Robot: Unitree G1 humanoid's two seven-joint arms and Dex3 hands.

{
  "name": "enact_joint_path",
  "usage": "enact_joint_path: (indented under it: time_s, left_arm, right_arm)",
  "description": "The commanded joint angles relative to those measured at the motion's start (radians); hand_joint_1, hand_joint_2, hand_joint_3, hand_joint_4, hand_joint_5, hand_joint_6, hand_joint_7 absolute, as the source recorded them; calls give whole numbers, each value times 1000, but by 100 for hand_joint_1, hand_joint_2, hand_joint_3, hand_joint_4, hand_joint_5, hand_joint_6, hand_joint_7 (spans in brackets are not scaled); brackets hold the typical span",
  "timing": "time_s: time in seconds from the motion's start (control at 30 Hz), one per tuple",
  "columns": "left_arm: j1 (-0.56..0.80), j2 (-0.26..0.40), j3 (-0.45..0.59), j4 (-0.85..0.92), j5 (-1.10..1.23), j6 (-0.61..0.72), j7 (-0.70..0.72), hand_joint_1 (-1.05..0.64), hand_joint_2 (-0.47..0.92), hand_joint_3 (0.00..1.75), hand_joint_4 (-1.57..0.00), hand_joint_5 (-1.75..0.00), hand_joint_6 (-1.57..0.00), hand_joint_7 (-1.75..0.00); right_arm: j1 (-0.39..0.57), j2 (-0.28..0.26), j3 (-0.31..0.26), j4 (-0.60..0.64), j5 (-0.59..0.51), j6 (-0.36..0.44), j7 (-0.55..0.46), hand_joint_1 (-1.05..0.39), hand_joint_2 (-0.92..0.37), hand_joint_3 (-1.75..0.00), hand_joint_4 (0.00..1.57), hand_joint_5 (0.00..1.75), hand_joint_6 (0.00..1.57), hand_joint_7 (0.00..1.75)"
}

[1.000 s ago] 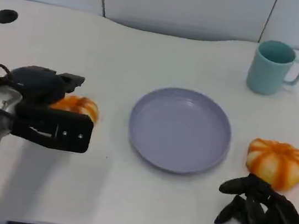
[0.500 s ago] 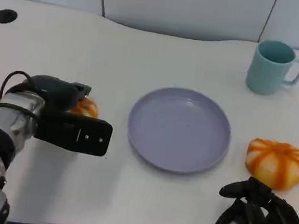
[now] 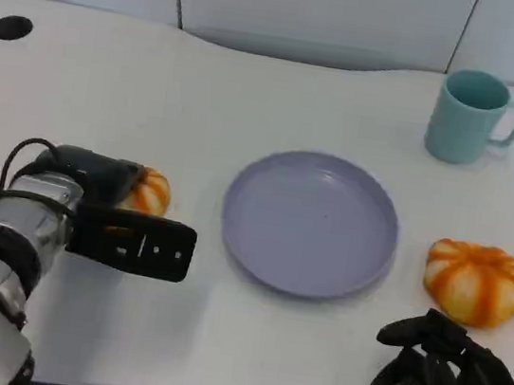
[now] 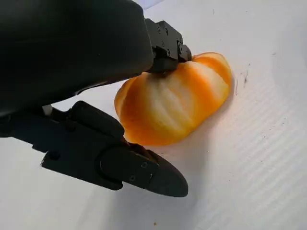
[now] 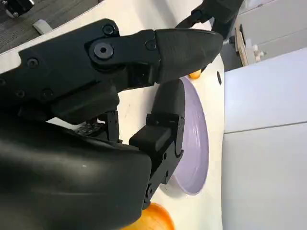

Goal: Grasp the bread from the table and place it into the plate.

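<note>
An orange-and-white striped bread (image 3: 149,191) lies on the white table left of the lilac plate (image 3: 310,224). My left hand (image 3: 114,222) sits over its near-left side and hides part of it. In the left wrist view the bread (image 4: 175,98) rests on the table between the fingers: one fingertip (image 4: 168,45) touches its top and the thumb (image 4: 129,167) lies alongside, a little apart. The plate has nothing in it. My right hand (image 3: 450,383) rests at the near right edge, holding nothing, with its fingers (image 5: 158,52) apart.
A second striped bread (image 3: 475,282) lies right of the plate, just beyond my right hand. A teal mug (image 3: 471,116) stands at the back right. Two dark holes (image 3: 12,28) mark the table's far corners. A grey wall panel bounds the back.
My left hand has moved right and closer around the left bread, its thumb now reaching further towards the plate. The bread, the plate and my right hand have stayed put.
</note>
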Motion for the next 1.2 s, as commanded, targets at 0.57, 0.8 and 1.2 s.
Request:
enact_joint_path:
  time_s: [0.57,0.8,1.2]
  left_arm:
    - [14,-55,-47,24,11,85,85,-64,85,0,-15,-7,-13,-5]
    - [23,-52,-42,25,1,71,168,-48,82,0,-32,-93,-49,-72]
    - [18,-44,-30,28,-13,67,160,-30,80,0,-60,-174,-53,-142]
  right_arm:
    - [49,-19,-24,8,52,-7,48,-43,-92,-34,65,143,68,97]
    - [54,-17,-21,-5,51,5,36,-42,-92,-35,63,144,68,95]
    - [47,-20,-25,6,61,1,45,-43,-92,-33,63,145,69,96]
